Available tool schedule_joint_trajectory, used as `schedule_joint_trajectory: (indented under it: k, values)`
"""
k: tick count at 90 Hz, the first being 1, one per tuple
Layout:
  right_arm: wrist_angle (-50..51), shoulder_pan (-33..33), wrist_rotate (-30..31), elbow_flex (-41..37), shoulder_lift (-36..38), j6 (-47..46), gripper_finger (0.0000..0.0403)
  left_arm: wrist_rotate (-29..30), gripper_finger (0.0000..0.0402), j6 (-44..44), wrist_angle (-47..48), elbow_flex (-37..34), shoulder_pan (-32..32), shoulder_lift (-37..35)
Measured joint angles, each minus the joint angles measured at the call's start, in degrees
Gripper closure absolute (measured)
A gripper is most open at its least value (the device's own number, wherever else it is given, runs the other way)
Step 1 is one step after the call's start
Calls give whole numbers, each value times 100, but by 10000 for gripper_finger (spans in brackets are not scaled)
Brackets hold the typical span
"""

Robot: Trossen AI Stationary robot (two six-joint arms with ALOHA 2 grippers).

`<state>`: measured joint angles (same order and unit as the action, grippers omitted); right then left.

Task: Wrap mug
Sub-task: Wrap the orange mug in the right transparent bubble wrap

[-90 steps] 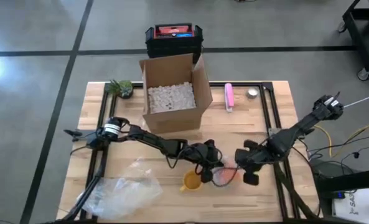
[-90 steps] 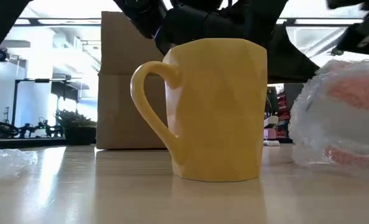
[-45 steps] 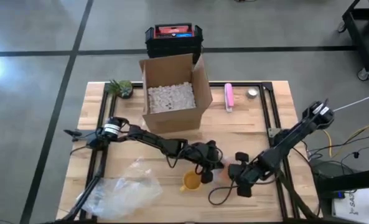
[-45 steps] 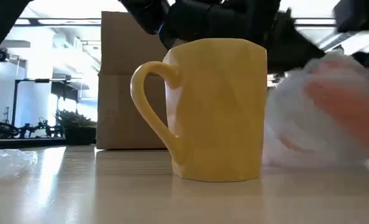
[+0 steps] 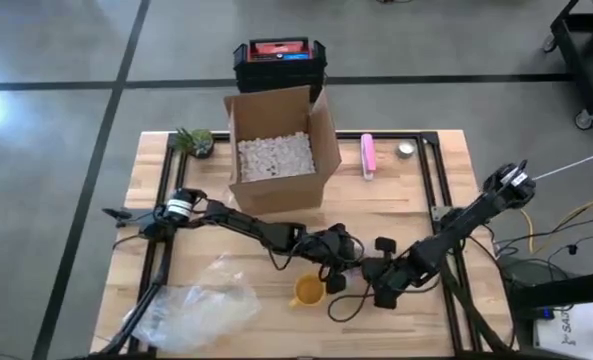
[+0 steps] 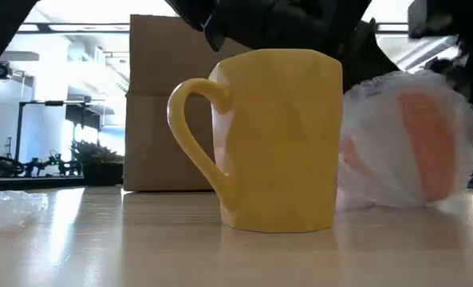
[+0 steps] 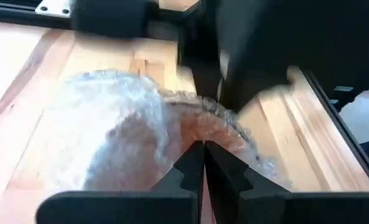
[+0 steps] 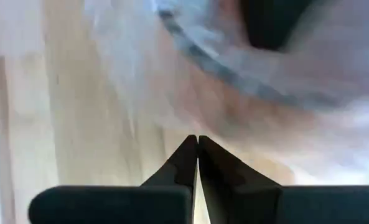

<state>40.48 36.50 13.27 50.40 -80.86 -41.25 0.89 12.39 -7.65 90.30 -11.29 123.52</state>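
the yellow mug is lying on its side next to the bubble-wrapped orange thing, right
Not quite. The yellow mug stands upright on the table, handle to one side, as the low view shows. The rest holds: the bubble-wrapped orange object sits right beside it.

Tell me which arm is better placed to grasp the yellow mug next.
Left, probably: the left gripper sits beside the yellow mug, while the right gripper is farther off, beyond the wrapped bundle.
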Motion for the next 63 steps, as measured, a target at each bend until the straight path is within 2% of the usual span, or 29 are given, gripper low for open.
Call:
schedule_joint_trajectory:
  k: [12, 23, 44, 49, 63]
  values:
    - [460, 21, 39, 51, 793, 133, 403, 5, 402, -28, -127, 9, 4, -4]
    - [913, -17, 355, 50, 1395, -23, 403, 4, 402, -45, -71, 9, 4, -77]
    - [2456, -16, 997, -195, 1800, -1223, 403, 2, 402, -115, -20, 10, 2, -209]
    - [2392, -23, 1106, -356, 1796, -1342, 403, 2, 402, -115, -28, 9, 2, -184]
    - [1238, -49, 1115, -797, 1587, -997, 403, 2, 402, -115, -26, 9, 2, -91]
